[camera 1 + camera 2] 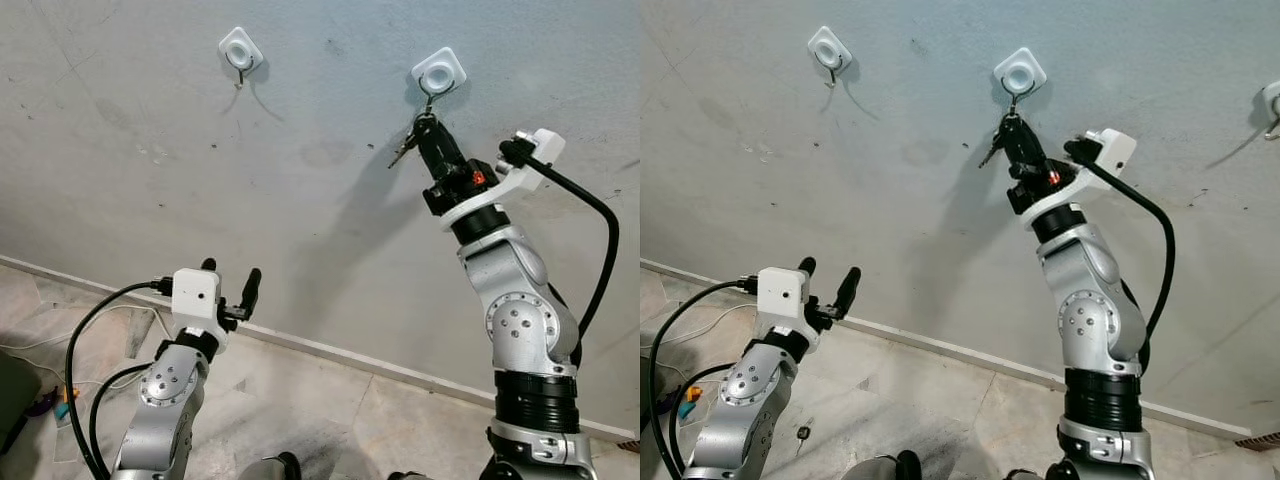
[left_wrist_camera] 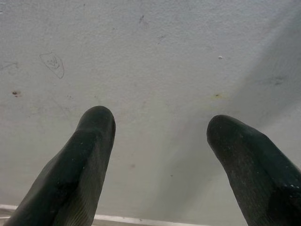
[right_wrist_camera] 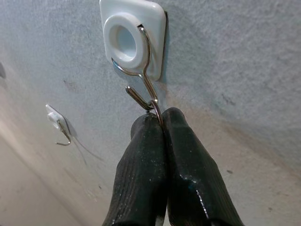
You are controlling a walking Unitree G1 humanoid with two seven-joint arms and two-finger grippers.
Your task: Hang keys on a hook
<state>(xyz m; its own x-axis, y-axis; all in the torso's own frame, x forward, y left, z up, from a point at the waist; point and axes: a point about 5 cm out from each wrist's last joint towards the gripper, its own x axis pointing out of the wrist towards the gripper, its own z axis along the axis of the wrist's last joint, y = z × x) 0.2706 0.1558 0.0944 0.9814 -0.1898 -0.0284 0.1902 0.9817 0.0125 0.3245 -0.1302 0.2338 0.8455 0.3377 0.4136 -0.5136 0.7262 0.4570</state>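
My right gripper [image 1: 425,122] is raised to the middle wall hook [image 1: 439,72], a white square plate with a metal wire hook [image 3: 141,94]. Its fingers [image 3: 188,160] are shut on the key ring, which touches the hook's lower tip. The keys [image 1: 403,150] dangle dark just beside and below the fingertips. Whether the ring sits over the hook wire I cannot tell. My left gripper [image 1: 231,270] is held low by the wall, open and with nothing in it, its fingertips [image 2: 96,122] facing bare plaster.
A second white hook [image 1: 240,50] hangs bare to the left, and a third [image 1: 1270,100] at the far right. A skirting strip [image 1: 330,350] runs along the wall's base. A white cable and small coloured items [image 1: 60,400] lie on the floor at left.
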